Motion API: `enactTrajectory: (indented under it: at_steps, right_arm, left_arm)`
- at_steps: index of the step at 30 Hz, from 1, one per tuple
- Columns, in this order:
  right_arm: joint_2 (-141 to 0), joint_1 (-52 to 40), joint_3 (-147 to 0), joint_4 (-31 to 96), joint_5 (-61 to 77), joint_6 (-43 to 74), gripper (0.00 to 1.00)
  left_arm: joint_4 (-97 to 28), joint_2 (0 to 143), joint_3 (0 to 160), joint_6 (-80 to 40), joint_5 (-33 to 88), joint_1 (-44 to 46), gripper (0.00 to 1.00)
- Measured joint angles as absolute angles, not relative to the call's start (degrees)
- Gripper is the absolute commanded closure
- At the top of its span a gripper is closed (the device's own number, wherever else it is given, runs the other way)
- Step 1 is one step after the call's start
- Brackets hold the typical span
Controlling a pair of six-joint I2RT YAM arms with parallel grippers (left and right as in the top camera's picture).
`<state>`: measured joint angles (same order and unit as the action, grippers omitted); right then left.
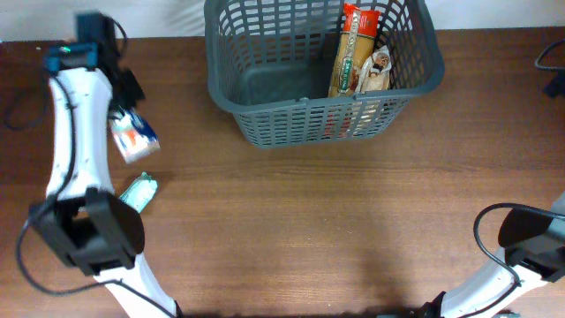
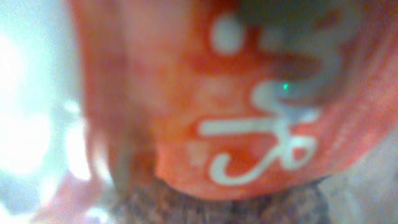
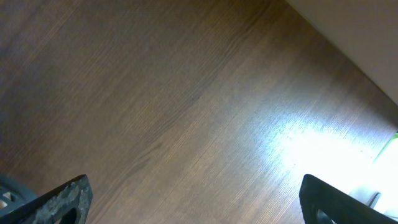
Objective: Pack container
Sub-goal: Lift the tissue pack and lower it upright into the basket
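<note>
The dark grey basket (image 1: 309,104) stands at the table's far middle. Inside it, on the right, a long red and yellow pasta packet (image 1: 353,49) leans beside a small pale bag (image 1: 378,71). My left gripper (image 1: 126,93) is at the far left, right at a white, orange and blue packet (image 1: 134,137). That packet (image 2: 236,93) fills the left wrist view as a blurred orange surface with white lettering, and the fingers are hidden. My right gripper (image 3: 196,199) is open and empty over bare wood at the far right.
A small teal packet (image 1: 139,190) lies on the table near the left arm. The right arm (image 1: 530,238) reaches from the near right along the right edge. A cable (image 1: 552,57) hangs at the far right edge.
</note>
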<state>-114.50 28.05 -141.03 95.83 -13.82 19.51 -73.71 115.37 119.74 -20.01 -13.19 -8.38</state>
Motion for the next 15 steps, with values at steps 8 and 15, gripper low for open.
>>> enactTrajectory:
  at_steps: [8, 15]
  right_arm:
    - [-114.5, 28.1, -141.0, 95.8, -13.8, 19.5, 0.01]
    - [-114.5, 28.1, -141.0, 95.8, -13.8, 19.5, 0.01]
  left_arm:
    - [-72.3, 106.1, 141.8, -20.6, -15.8, 6.6, 0.98]
    - [-63.4, 105.7, 144.6, -19.1, -21.2, 22.0, 0.98]
